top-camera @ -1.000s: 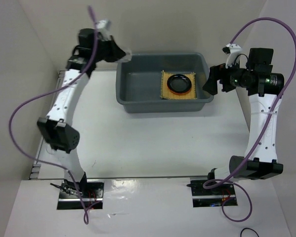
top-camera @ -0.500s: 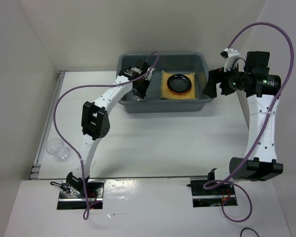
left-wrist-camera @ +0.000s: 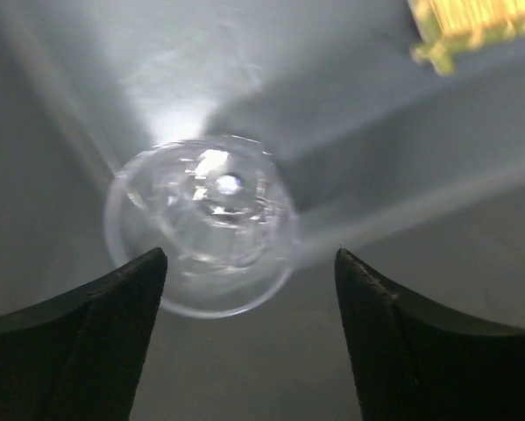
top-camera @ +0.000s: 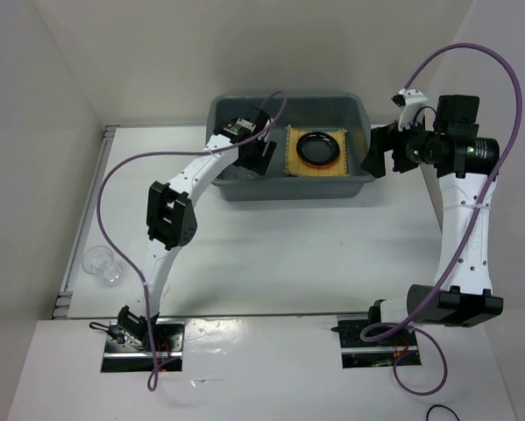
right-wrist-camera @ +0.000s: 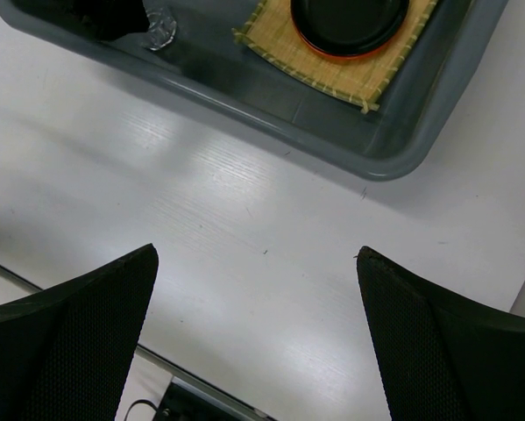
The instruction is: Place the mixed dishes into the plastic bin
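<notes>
- Grey plastic is what the bin (top-camera: 288, 188) is made of, and from above you see it at the far middle of the white table (top-camera: 271, 254). The bamboo mat (top-camera: 292, 163) lies flat in its right half, with the black plate (top-camera: 317, 147) on top. Your left gripper (top-camera: 255, 160) is down inside the bin's left half. Your right gripper (top-camera: 380, 151) hangs just outside the bin's right end. One loose cup (top-camera: 102, 264) sits on the table at the far left, well apart from the bin.
- From your left wrist, the pincer is spread wide. A clear cup (left-wrist-camera: 201, 224) rests on the bin floor between the two fingers (left-wrist-camera: 78, 342). It looks free of them, but the picture is blurry, so you cannot be sure. A corner of the mat shows at the top right.
- From your right wrist, this pincer is wide too and holds nothing, over the table just beside the bin. A thin edge of the orange plate (right-wrist-camera: 336, 54) peeks out under the black plate.
</notes>
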`<state>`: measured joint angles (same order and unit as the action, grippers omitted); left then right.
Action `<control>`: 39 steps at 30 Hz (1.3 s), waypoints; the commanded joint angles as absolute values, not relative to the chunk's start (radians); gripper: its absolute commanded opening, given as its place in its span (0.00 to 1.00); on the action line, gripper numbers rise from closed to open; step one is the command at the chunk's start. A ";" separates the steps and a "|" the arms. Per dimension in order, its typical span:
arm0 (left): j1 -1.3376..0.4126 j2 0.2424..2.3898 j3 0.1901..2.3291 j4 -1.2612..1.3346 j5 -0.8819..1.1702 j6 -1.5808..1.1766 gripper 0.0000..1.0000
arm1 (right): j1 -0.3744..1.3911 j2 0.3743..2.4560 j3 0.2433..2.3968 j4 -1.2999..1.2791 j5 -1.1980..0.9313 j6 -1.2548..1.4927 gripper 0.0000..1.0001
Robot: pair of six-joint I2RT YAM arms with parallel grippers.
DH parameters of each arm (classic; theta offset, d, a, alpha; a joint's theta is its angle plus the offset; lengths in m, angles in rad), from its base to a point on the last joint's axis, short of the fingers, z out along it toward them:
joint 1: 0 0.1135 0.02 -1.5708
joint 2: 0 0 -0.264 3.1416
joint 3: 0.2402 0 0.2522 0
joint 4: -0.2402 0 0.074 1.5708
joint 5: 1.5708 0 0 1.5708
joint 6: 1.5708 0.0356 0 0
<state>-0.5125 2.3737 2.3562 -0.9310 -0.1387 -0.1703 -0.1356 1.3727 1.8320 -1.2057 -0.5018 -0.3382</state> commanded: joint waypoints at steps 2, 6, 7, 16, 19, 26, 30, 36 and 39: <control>-0.518 2.264 2.514 -0.945 -0.359 -0.237 0.89 | -0.137 1.347 1.816 -1.170 -0.494 -0.347 0.98; -0.473 2.090 2.563 -0.936 -0.562 -0.313 1.00 | -0.137 1.338 1.796 -1.161 -0.494 -0.347 0.98; -0.459 2.065 2.547 -0.936 -0.637 -0.337 1.00 | -0.137 1.338 1.796 -1.161 -0.494 -0.347 0.98; -0.008 1.719 1.930 -1.069 -0.678 -0.977 1.00 | -0.137 1.319 1.773 -1.161 -0.521 -0.347 0.98; 0.124 1.570 1.518 -0.913 -0.494 -1.006 1.00 | -0.137 1.319 1.773 -1.161 -0.522 -0.347 0.98; 0.280 1.477 1.246 -0.908 -0.453 -1.144 1.00 | -0.137 1.319 1.764 -1.161 -0.522 -0.347 0.98; 0.314 1.468 1.175 -0.884 -0.416 -1.154 1.00 | -0.137 1.319 1.764 -1.161 -0.522 -0.347 0.98; 0.345 1.505 1.114 -0.830 -0.405 -1.135 1.00 | -0.137 1.341 1.790 -1.161 -0.522 -0.347 0.98; 0.354 1.514 1.089 -0.802 -0.391 -1.135 1.00 | -0.137 1.351 1.802 -1.161 -0.522 -0.347 0.98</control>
<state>0.3367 1.4986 1.1107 -0.8444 -0.4065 -1.1278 -0.1356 1.3502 1.7729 -1.1973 -0.5114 -0.3378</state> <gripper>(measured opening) 1.001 0.983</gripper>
